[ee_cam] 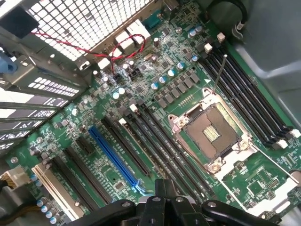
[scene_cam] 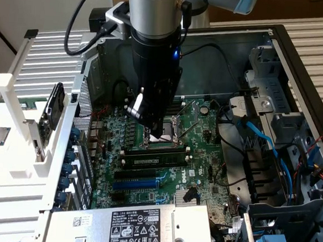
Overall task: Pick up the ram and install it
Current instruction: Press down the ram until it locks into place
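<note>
Right now the tool (scene_cam: 159, 133) hangs low inside the open computer case (scene_cam: 298, 69), its tip just over the processor socket (scene_cam: 163, 133) on the green motherboard (scene_cam: 203, 157). The ram (scene_cam: 153, 159) lies seated lengthwise in one of the memory slots (ee_cam: 164, 141) just on the near side of that socket, beside the blue expansion slot (scene_cam: 138, 183), so the stick seems already in place. Whether the tool's fingers are spread or pressed together I cannot tell; nothing shows between them. In the wrist view the slots, the ram edge-on in one of them, and the socket appear, with the tool's dark body at the edge. A white rack (scene_cam: 17, 122) stands outside the case on the exterior view's left.
</note>
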